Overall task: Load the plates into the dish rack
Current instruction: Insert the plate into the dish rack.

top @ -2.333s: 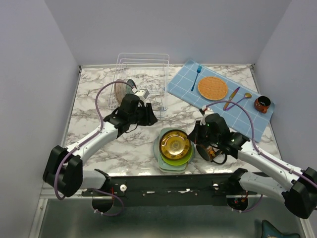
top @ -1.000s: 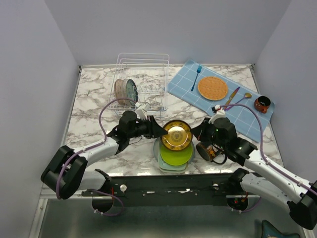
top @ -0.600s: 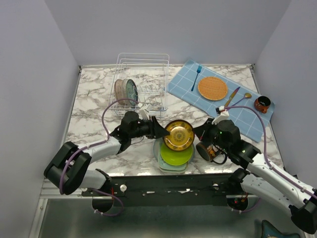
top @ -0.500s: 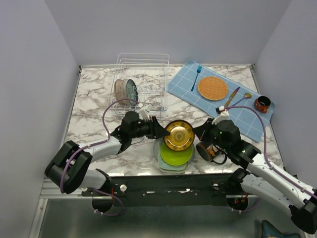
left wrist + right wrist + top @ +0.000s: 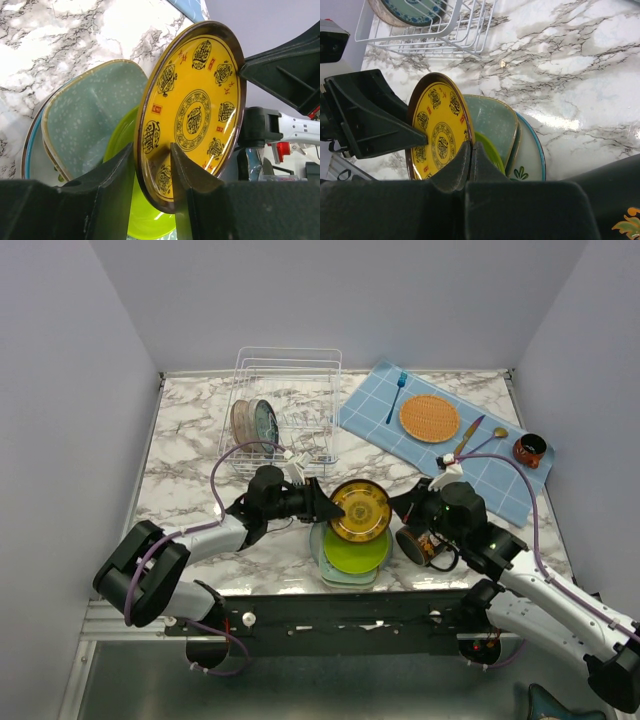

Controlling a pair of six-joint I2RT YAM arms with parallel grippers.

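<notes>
The yellow plate [image 5: 360, 511] hangs tilted, decorated face upward, just nearer than the dish rack [image 5: 287, 352] and right of it, above a lime plate [image 5: 357, 552] topping a stack. The right gripper [image 5: 470, 150] is clamped tight on its right rim. The left gripper [image 5: 152, 172] straddles its left rim, jaws part-open; whether they press is unclear. A brownish plate [image 5: 241, 425] and a teal-patterned plate [image 5: 264, 423] stand upright in the rack's left end. The rack sits on the marble table [image 5: 190, 440].

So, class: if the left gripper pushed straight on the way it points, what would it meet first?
The yellow plate: its tilted rim sits between the jaws of the left gripper, so any advance meets the plate at once. Whether the jaws touch it yet is unclear.
</notes>
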